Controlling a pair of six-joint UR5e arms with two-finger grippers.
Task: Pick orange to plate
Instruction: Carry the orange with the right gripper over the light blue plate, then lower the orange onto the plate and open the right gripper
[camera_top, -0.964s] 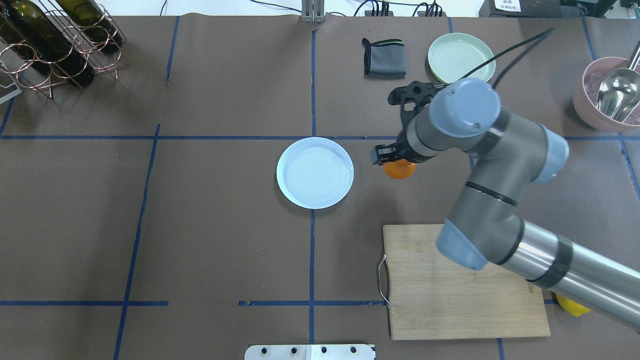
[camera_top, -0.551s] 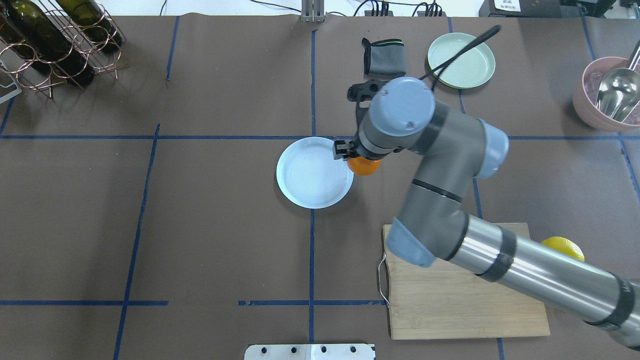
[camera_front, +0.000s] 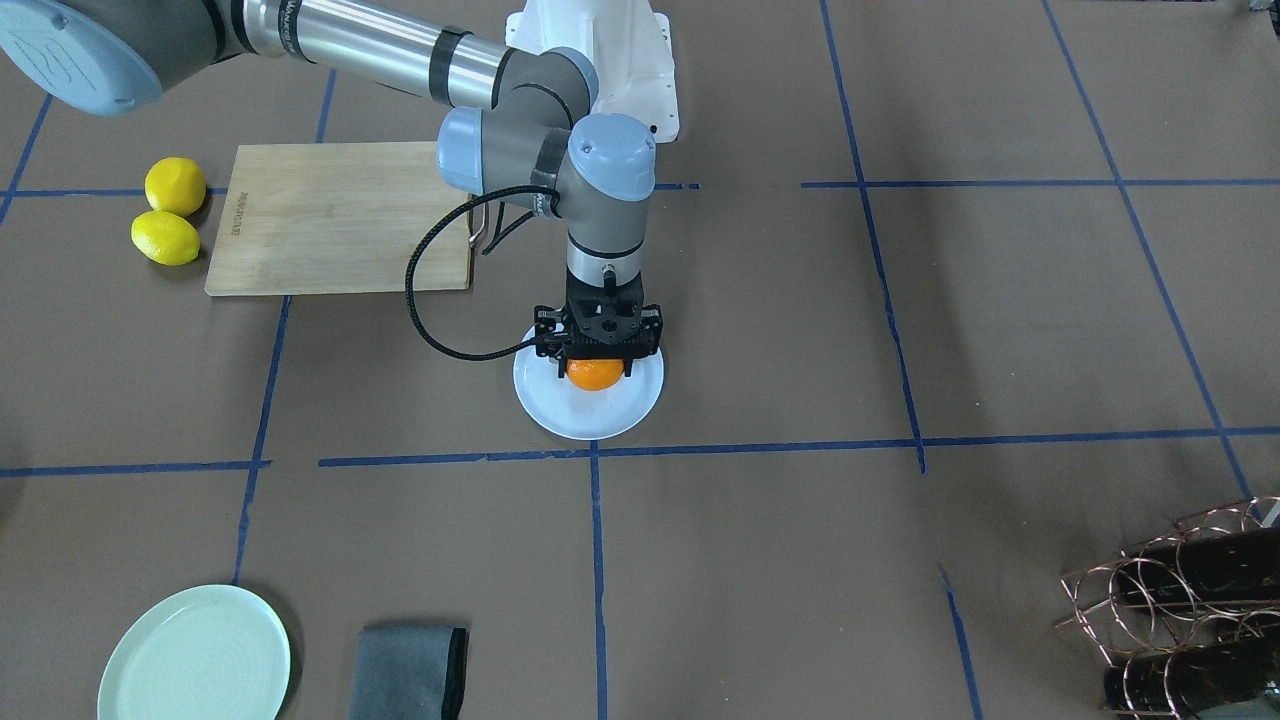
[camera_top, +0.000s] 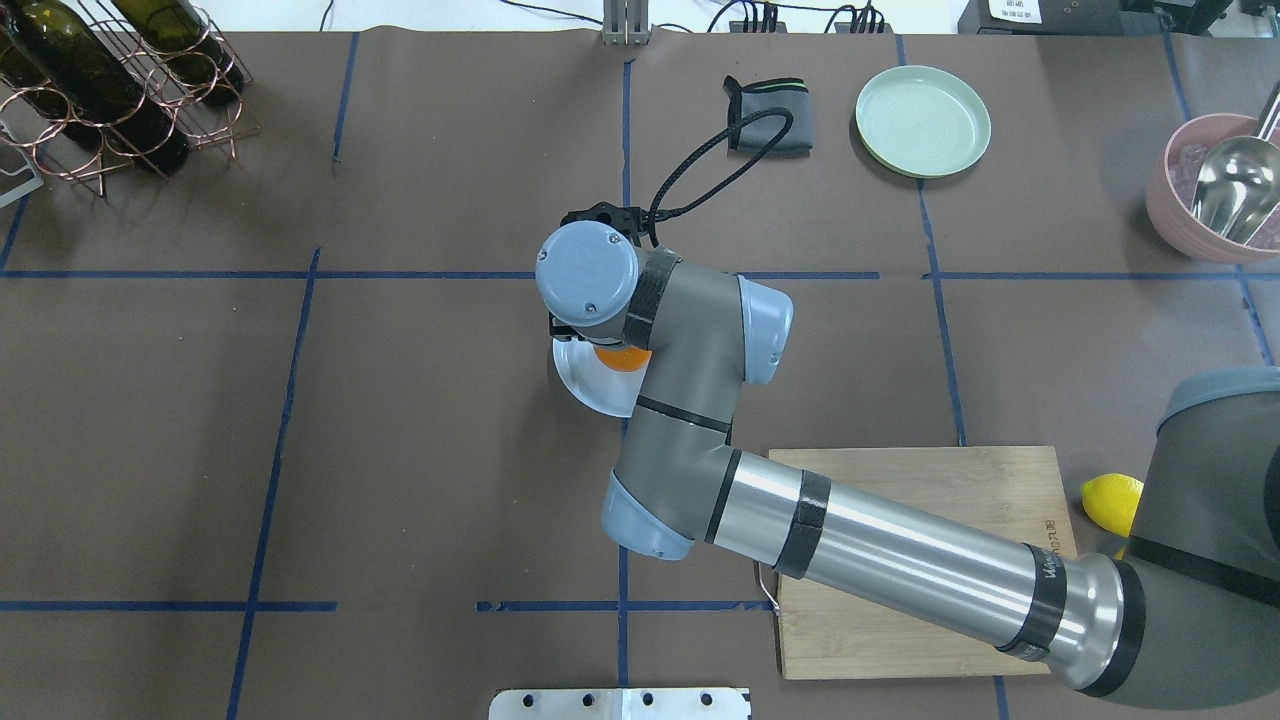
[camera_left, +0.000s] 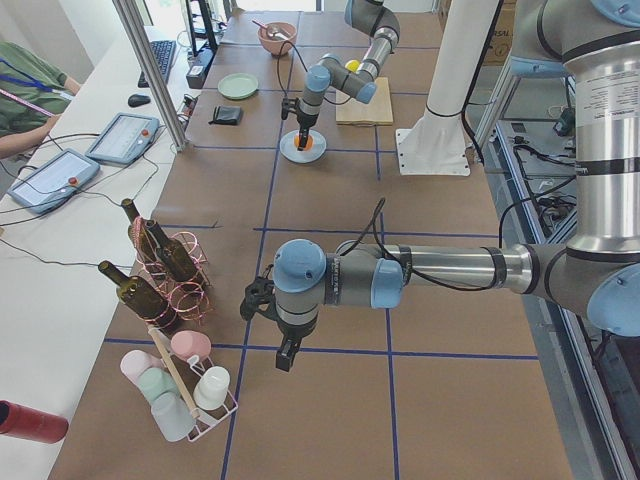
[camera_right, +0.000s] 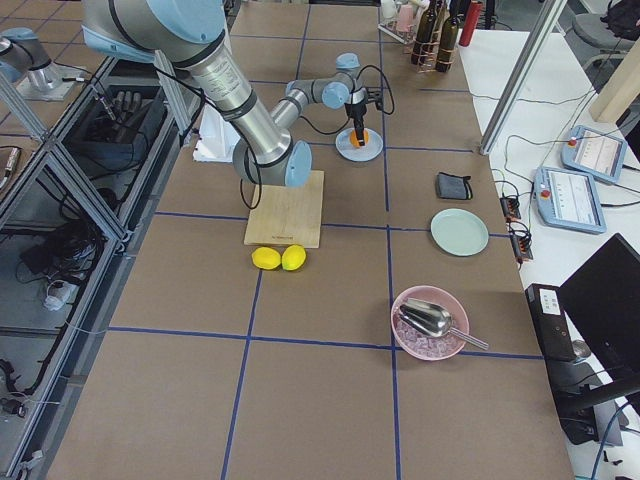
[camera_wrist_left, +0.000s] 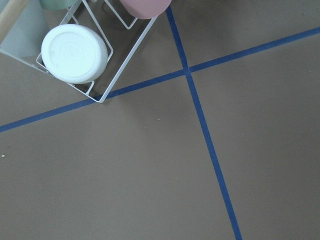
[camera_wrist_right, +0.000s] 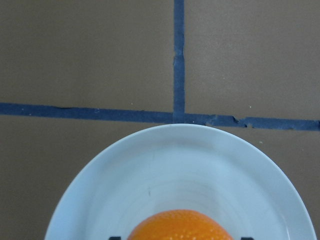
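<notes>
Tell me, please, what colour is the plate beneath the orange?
White with a faint bluish tint; the plate shows best in the right wrist-mounted view.

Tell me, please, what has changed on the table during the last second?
The right gripper carried the orange leftward in the overhead view, from beside the plate to over it, and keeps it clamped; no release is visible. The plate, the green plate and the cutting board stayed in place.

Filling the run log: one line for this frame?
phase: place | right gripper: shut on orange, over plate | left gripper: far from plate, state unclear
</notes>
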